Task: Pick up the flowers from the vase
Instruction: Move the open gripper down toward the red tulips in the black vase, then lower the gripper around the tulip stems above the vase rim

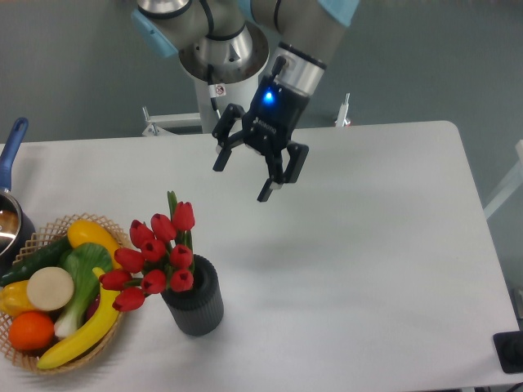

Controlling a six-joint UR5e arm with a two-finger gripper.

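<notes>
The end effector [242,181] hangs in the air above the counter [368,245], its two fingers spread wide with nothing between them, tilted so the tips point down and toward the near left. A blue light glows on its body. That open spread suits an approach: the fingers need room to pass round a bundle of stems before pinching.

Below the end effector and to its near left stand the flowers [155,257], red closed tulip buds with green stems, sitting in the vase [196,300], a dark ribbed cylinder upright on the counter. The buds lean out over the vase's left rim, fanning toward the wicker basket [49,237], so the bunch is not centred over the mouth. One taller bud and a green leaf tip rise at the back, the side nearest the end effector. The end effector is well apart from them, not yet over the vase.

Farther left of the end effector, just beside the vase, the basket holds a banana [86,331], an orange [31,330] and other produce; the lowest buds overlap its edge in this view, though whether they touch it I cannot tell. A blue-handled pot [10,204] sits at the far left edge.

Judging from this, the reach is in its early part. The stems show little above the rim, so a grasp would likely have to close around the clustered buds or the stems just under them, and a lift straight up would keep the vase from tipping
</notes>
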